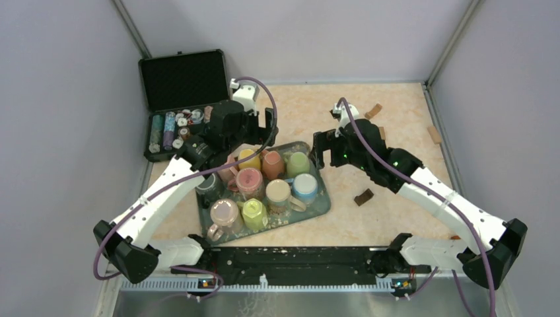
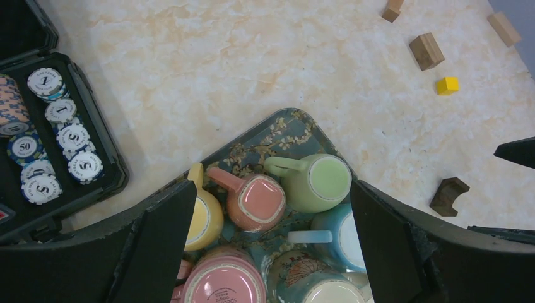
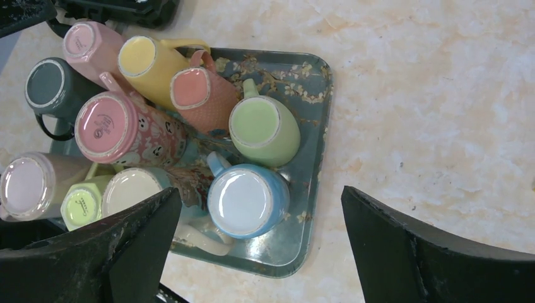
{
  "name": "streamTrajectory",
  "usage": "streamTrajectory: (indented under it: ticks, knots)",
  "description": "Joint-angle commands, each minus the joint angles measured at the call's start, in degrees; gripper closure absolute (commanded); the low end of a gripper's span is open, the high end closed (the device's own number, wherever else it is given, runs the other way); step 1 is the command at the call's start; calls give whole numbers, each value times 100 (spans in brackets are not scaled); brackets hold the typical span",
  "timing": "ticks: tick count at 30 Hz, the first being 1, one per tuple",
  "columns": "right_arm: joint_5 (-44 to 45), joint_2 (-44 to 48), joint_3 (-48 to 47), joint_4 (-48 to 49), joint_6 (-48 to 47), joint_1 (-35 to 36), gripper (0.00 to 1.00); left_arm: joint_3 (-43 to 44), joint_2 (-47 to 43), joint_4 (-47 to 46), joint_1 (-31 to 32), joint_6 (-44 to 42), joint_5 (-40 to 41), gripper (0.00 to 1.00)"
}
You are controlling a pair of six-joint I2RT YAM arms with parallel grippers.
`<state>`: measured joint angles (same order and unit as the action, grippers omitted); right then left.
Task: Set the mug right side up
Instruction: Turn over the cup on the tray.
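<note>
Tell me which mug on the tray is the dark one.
The dark grey mug at the left edge of the tray in the top view. It is the only dark one; the rest are pastel pink, yellow, green, blue or cream.

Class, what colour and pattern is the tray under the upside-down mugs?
The tray is teal with pale blossom branches; the right wrist view shows it best.

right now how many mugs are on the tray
10 on the tray: back row pink, yellow, salmon, green; middle dark, floral, cream, blue; front lilac, lime. One more may be hidden.
</note>
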<state>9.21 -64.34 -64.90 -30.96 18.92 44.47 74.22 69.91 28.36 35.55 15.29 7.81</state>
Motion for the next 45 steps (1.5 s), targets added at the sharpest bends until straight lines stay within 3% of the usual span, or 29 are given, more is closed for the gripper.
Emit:
streamTrajectory:
  ticks: [1,12,23,34,45]
  knots:
    - [166,-15,-194,38,-170,43,1,-27,-126,-75,-12,73,245,1]
    - [103,-627,-473,48,-369,40,1,-32,-85,-85,-125,28,231,1]
    - [2,-1468,-901,111,-863,35,1,-91,159,7,-1024,405,-684,2]
    - [-576,-1951,-1157,63,-1047,54,1,-320,147,150,-1274,597,-418,2]
    - [-503,-1861,-1172,-159,-1024,238,1,-398,133,243,-1331,572,-368,2]
